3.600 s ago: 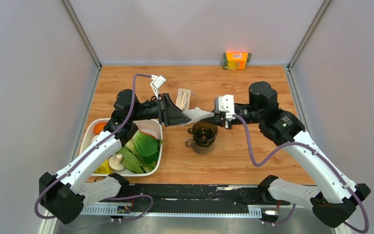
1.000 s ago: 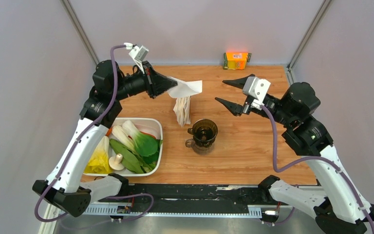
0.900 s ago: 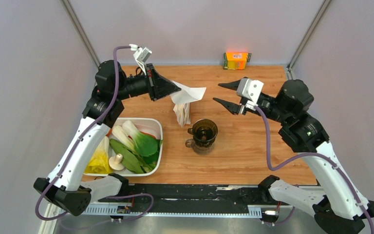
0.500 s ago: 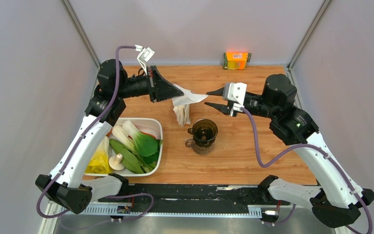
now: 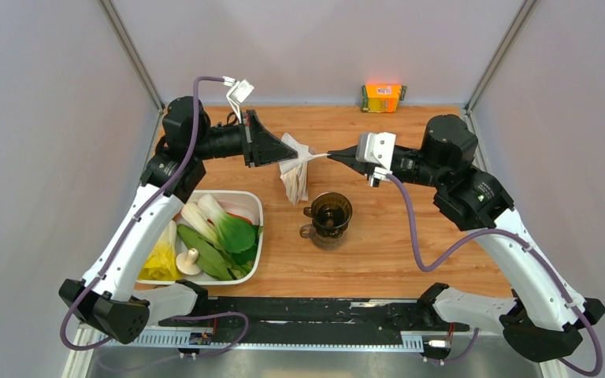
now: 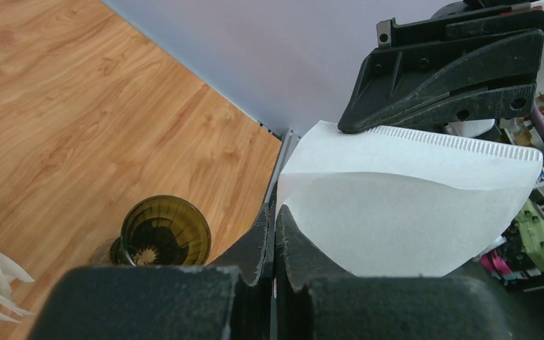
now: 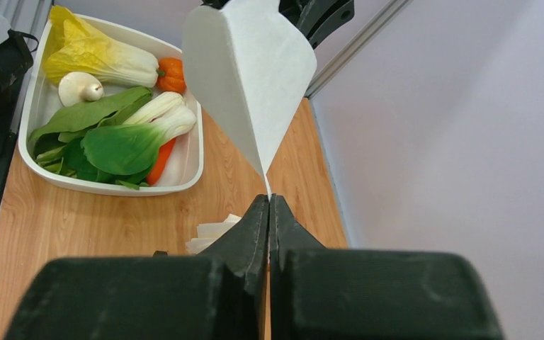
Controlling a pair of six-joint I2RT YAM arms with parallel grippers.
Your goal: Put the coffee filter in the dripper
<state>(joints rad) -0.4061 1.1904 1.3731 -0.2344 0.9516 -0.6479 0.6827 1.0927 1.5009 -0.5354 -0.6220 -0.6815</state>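
The coffee filter [image 5: 306,152], a thin white paper fan, hangs in the air between both grippers, above and behind the dripper [image 5: 331,214]. My left gripper [image 5: 283,151] is shut on its left corner, the paper [image 6: 404,205] spreading out from the jaws [image 6: 275,212]. From the right, my right gripper [image 5: 332,155] is shut on the opposite corner, where the filter [image 7: 248,78] rises from its closed tips [image 7: 268,200]. The dark brown dripper [image 6: 164,230] stands upright on a clear glass cup with nothing inside it.
A clear-wrapped packet of cream filters [image 5: 294,181] lies just left of the dripper. A white tray [image 5: 258,236] of vegetables sits at the left. An orange box [image 5: 383,97] stands at the back edge.
My right gripper moved left toward the filter and closed on its free corner. The left gripper kept its hold and shifted slightly right.
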